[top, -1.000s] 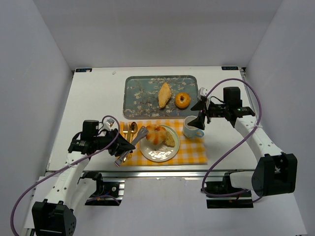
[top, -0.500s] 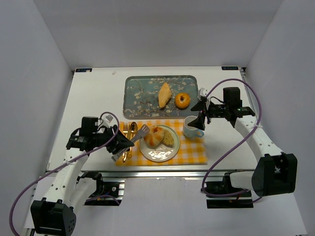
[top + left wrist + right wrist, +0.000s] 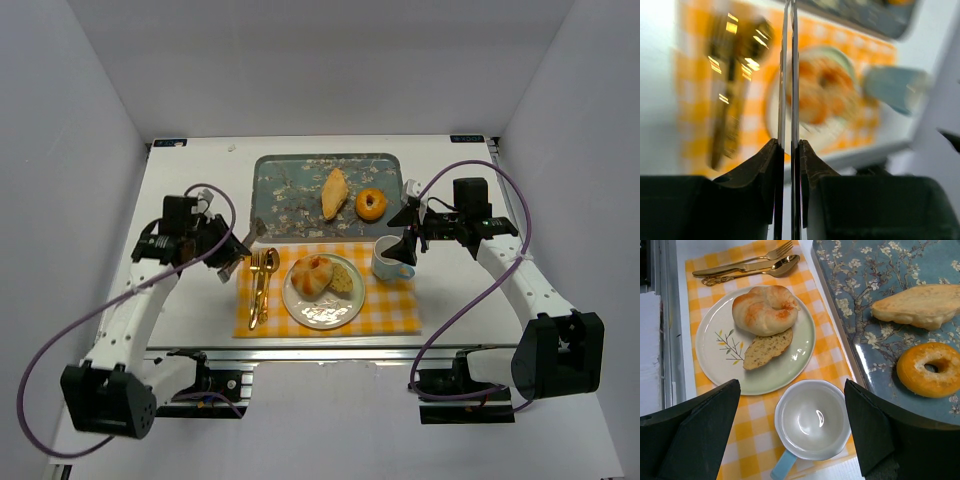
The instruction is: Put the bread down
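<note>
Pulled back from the plate (image 3: 325, 322), left hand (image 3: 788, 147) clamps nearly shut tongs (image 3: 794, 75).

Bright, even, with soft shadows. Sharp from above and from right wrist; strongly blurred from left wrist, glare on cutlery (image 3: 732, 85).

Legible text: none in any view.

Top view: two small dark tags on the far edge of the counter (image 3: 190, 200). The left tag (image 3: 170, 143) sits upper left of frame and the right tag (image 3: 467, 138) upper right; the print on both is too small to read.

Right wrist view: the tray (image 3: 850, 300) carries a blossom pattern and the plate (image 3: 730, 342) a sprig motif. Both are decoration only.

Left wrist view: blurred, nothing readable.
</note>
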Controlling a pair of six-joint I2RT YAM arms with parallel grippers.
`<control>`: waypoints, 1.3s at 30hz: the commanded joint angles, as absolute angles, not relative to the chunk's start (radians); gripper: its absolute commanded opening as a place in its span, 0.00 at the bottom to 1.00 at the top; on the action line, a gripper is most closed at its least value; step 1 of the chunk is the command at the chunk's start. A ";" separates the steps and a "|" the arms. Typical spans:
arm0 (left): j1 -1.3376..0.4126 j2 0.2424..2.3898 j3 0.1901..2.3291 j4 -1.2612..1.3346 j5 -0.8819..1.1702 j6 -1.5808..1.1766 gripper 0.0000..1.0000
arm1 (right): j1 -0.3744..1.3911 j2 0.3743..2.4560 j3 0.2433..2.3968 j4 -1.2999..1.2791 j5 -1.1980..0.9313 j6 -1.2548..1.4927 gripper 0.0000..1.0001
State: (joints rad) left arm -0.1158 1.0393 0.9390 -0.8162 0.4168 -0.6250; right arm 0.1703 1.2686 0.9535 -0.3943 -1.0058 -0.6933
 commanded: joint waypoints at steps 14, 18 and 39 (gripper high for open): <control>-0.092 1.404 0.865 -0.325 -0.213 0.081 0.06 | 0.172 1.223 0.980 -0.446 -1.017 -0.769 0.89; -0.072 1.431 0.789 -0.267 -0.177 0.110 0.14 | 0.170 1.229 0.992 -0.471 -1.020 -0.785 0.89; -0.041 1.255 0.827 -0.390 -0.118 -0.023 0.97 | 0.170 1.269 0.992 -0.327 -0.572 -0.334 0.89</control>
State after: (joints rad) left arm -0.0479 1.3666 0.7662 -0.3782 -0.1364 0.0383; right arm 0.1703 1.2633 0.9741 -0.3759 -0.7300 -0.4416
